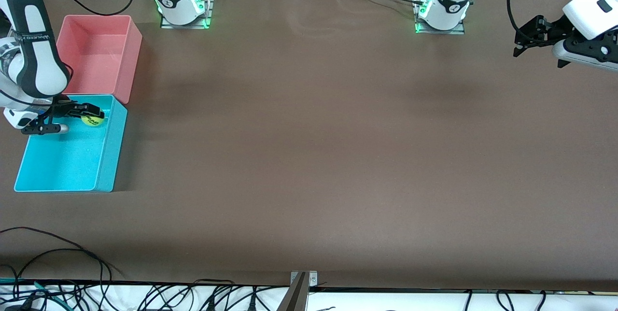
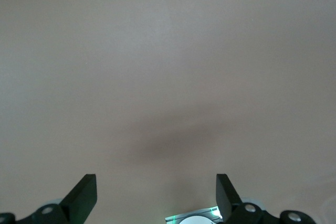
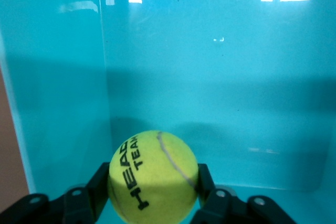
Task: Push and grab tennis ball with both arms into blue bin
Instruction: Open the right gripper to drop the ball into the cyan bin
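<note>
Brown table (image 1: 309,156); right gripper (image 1: 92,114) partly hides tennis ball (image 3: 153,177)

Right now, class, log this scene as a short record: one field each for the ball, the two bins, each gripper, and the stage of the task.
tennis ball: over the blue bin's interior, being released
blue bin: at the right arm's end of the table, nearer the front camera than the pink bin
pink bin: beside the blue bin, nothing visible inside
right gripper: opening around the tennis ball, inside the blue bin
left gripper: open, waiting over bare table at the left arm's end
stage: ball being released
</note>
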`<state>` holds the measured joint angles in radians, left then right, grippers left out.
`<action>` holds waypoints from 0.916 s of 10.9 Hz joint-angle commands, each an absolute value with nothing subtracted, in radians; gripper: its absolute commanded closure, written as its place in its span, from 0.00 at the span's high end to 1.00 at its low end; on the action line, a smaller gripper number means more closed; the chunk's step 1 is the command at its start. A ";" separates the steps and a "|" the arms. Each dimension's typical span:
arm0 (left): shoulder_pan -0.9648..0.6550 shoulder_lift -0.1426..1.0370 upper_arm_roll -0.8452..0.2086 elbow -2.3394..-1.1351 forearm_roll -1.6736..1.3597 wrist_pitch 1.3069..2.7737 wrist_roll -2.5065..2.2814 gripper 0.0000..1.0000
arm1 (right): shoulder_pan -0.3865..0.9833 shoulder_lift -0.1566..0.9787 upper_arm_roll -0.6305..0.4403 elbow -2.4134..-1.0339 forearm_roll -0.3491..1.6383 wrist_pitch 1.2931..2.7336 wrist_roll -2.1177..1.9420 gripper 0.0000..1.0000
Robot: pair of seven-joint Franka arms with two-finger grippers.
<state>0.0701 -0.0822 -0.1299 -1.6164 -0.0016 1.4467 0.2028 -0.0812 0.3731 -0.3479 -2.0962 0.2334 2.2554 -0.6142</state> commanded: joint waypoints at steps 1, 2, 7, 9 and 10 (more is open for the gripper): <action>0.061 -0.069 -0.129 -1.588 0.017 1.433 0.199 1.00 | -0.077 0.374 -0.347 -2.085 0.264 2.250 -0.650 1.00; 0.061 -0.069 -0.129 -1.588 0.017 1.433 0.199 1.00 | -0.077 0.374 -0.347 -2.083 0.264 2.247 -0.653 1.00; 0.066 -0.063 -0.126 -1.588 0.029 1.430 0.202 1.00 | -0.072 0.298 -0.353 -1.963 0.250 2.027 -0.640 1.00; 0.064 -0.064 -0.129 -1.588 0.067 1.425 0.202 1.00 | -0.072 0.298 -0.377 -1.817 0.230 1.849 -0.606 1.00; 0.064 -0.067 -0.130 -1.585 0.064 1.425 0.207 1.00 | -0.072 0.298 -0.377 -1.737 0.188 1.757 -0.565 1.00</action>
<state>0.0702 -0.0782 -0.1279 -1.6164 0.0377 1.4455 0.2028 -0.0740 0.3011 -0.3580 -1.8941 0.2342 1.9411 -0.6204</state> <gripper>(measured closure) 0.000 0.000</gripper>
